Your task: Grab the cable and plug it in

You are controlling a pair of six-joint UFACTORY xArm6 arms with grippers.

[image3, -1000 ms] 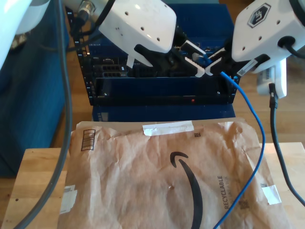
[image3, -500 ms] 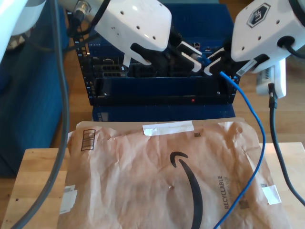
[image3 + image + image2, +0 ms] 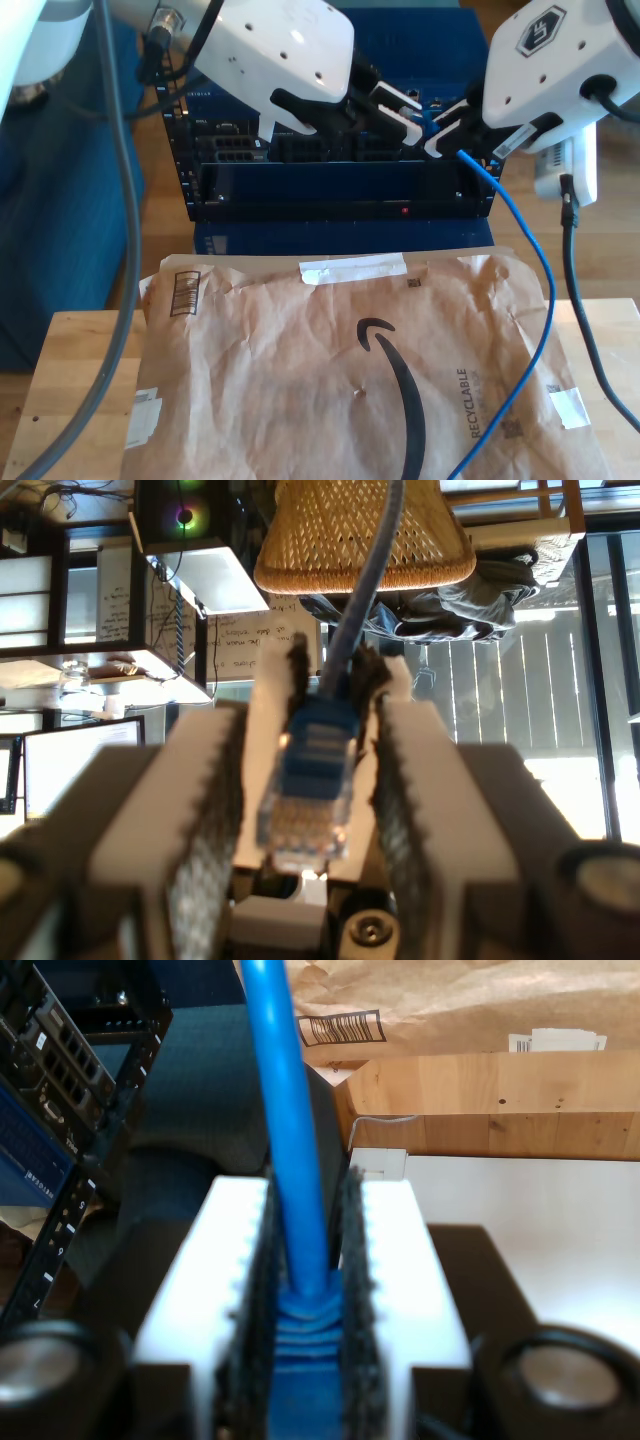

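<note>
A big brown paper bag (image 3: 330,380) lies flat over a wooden table (image 3: 70,370). Behind the table stands a dark rack (image 3: 330,195) full of little sockets. Two white arms meet in front of the rack, one (image 3: 280,50) coming from the exterior view's left and one (image 3: 550,60) from the exterior view's right, and I cannot tell which is which. The cable (image 3: 535,300) is long, thin and bright blue. It comes out where the two arms meet, hangs down on the exterior view's right, and runs across the paper bag to the near edge. My first gripper (image 3: 335,680) is almost closed, with its two pads pressed on the sides of the small blue plug (image 3: 305,800). The plug's clear tip points back at that camera. My second gripper (image 3: 310,1195) is also squeezed tight, on the ridged blue end of the cable, and the cable runs straight out from between its pads.
</note>
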